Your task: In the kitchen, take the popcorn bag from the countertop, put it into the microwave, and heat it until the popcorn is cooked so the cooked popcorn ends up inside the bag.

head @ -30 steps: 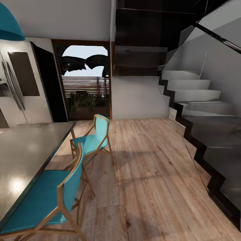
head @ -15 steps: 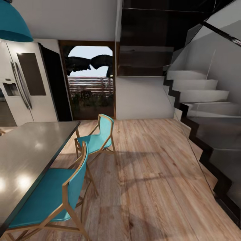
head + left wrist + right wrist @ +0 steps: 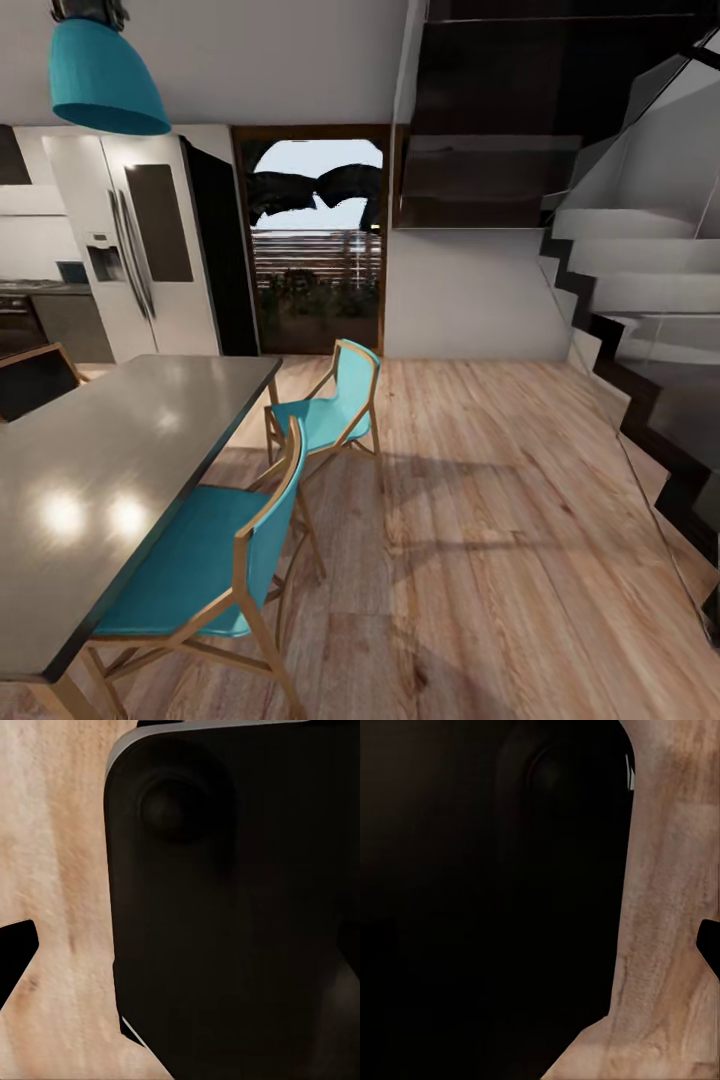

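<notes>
dining table (image 3: 120, 440) with two teal chairs (image 3: 215, 560) beside it (fridge (image 3: 140, 255) beyond); arm pose and jaw opening cannot be told.

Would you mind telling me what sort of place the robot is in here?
Likely a home's open dining area beside a kitchen: a grey dining table with teal chairs, a double-door fridge, and a staircase.

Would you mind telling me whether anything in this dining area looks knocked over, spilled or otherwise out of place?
Nothing stands out. The two teal chairs stand upright along the grey table, the wooden floor shows no spill, and the fridge doors look shut.
</notes>
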### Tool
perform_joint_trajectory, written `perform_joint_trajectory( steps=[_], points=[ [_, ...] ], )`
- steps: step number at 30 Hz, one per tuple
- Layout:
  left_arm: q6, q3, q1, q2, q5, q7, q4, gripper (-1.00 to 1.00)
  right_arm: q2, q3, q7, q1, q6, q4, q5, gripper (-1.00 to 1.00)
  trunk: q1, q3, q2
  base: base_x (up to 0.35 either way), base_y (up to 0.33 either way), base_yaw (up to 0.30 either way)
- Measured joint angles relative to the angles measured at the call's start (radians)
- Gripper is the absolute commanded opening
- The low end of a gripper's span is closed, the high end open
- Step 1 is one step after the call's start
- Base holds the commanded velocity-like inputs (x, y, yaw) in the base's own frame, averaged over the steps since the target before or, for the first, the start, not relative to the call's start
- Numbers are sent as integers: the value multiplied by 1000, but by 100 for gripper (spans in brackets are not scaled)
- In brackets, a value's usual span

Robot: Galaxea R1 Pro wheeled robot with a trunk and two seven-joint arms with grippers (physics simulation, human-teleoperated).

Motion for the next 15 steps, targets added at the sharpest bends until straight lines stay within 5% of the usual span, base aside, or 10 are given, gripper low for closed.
perform_joint_trajectory(
  steps=[15],
  points=[
    [0, 0, 0, 0, 0, 1, 0, 100, -1, -1, 0, 0, -2, -1, 0, 100, 0, 0, 0, 0, 0, 271]
  ],
)
